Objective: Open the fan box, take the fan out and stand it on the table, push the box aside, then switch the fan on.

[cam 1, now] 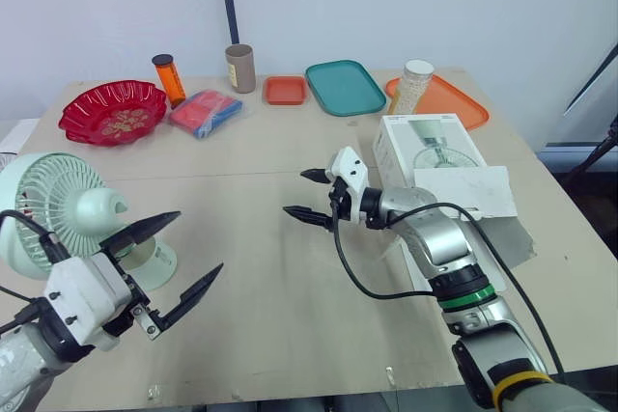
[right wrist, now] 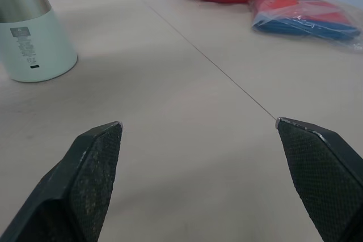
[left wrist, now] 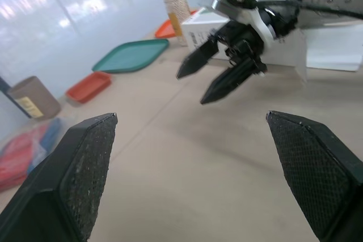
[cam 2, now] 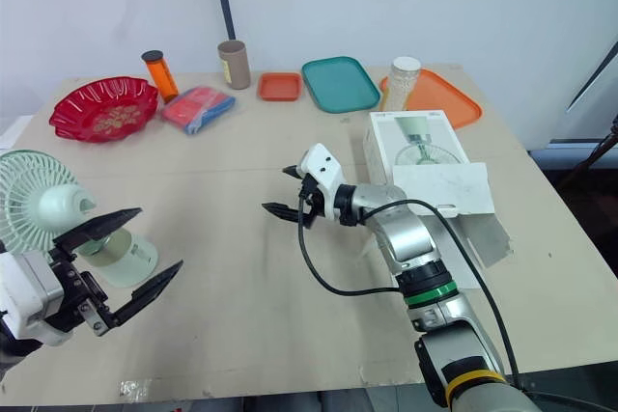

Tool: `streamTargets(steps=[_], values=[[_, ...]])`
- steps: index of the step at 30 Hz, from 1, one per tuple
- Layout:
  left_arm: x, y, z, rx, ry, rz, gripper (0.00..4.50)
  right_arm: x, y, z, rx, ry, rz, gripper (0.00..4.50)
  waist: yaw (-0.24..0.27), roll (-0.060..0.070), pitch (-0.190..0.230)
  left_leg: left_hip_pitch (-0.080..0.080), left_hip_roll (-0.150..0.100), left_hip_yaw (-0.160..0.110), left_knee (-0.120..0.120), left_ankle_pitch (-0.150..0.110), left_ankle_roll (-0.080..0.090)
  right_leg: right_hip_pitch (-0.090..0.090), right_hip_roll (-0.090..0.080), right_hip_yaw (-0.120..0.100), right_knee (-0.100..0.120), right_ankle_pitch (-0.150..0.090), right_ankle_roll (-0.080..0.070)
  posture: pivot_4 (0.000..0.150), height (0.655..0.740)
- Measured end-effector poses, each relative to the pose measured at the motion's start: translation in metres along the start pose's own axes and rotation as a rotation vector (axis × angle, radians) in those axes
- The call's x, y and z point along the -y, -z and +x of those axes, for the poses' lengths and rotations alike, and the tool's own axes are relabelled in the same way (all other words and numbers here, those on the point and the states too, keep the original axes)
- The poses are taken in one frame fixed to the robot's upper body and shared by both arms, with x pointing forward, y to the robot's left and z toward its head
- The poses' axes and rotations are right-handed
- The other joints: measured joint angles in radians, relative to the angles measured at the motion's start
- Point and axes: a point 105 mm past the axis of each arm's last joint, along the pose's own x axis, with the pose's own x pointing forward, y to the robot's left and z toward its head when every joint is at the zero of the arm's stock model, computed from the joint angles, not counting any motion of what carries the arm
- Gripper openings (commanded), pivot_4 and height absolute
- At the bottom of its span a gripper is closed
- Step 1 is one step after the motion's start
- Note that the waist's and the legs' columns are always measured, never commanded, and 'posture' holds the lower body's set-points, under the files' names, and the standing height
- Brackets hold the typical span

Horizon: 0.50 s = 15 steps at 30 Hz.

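1. Now, the left gripper [cam 1: 198, 240] is spread wide with nothing between its fingers. It hangs over the table [cam 1: 261, 277] near the front-left corner.
2. Just behind it stands the fan [cam 1: 48, 202], pale green and upright on its round base by the table's left edge. Its back faces the table's middle. The gripper does not touch the base.
3. The right gripper [cam 1: 294, 192] is also parted and empty. It sits over the table's middle, tips aimed toward the left edge, well apart from the fan.
4. Behind the right wrist lies the fan box [cam 1: 425, 147], white and flat on the table toward the right edge. Its flap [cam 1: 463, 190] is folded open toward the front.
5. Along the back edge, from the left corner:
   - a red bowl [cam 1: 114, 111]
   - an orange bottle [cam 1: 169, 79]
   - a red-and-blue packet [cam 1: 205, 111]
   - a brown cup [cam 1: 240, 68]
   - a small orange tray [cam 1: 286, 90]
   - a teal tray [cam 1: 345, 87]
   - a large orange tray [cam 1: 454, 103]
6. A white-lidded jar [cam 1: 413, 86] stands in front of the large orange tray, just behind the box.
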Motion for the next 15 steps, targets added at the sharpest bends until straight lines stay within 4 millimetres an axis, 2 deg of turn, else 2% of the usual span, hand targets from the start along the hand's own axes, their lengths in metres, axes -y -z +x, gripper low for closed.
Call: streamTargets(steps=[7, 8, 15], values=[[-0.017, -0.018, 0.003, 0.063, -0.155, 0.024, 4.50, 0.003, -0.005, 0.004, 0.009, -0.011, -0.019, 4.44, 0.000, 0.000, 0.000, 0.000, 0.000, 0.000, 0.000, 0.000, 0.000, 0.000, 0.000, 0.000, 0.000, 0.000, 0.000, 0.150, 0.7400], [-0.027, -0.024, -0.003, 0.085, -0.284, 0.005, 4.50, 0.003, -0.004, 0.007, 0.014, -0.025, -0.017, 4.44, -0.001, 0.000, 0.000, 0.000, 0.000, 0.000, 0.000, 0.000, 0.000, 0.000, 0.000, 0.000, 0.000, 0.000, 0.000, 0.150, 0.7400], [-0.044, -0.031, -0.016, 0.064, -0.413, -0.027, 4.50, -0.004, -0.002, 0.014, 0.019, -0.069, -0.011, 4.44, 0.000, 0.000, 0.000, 0.000, 0.001, 0.000, 0.000, 0.000, 0.000, 0.000, 0.000, 0.000, 0.000, 0.001, -0.001, 0.150, 0.7400]])
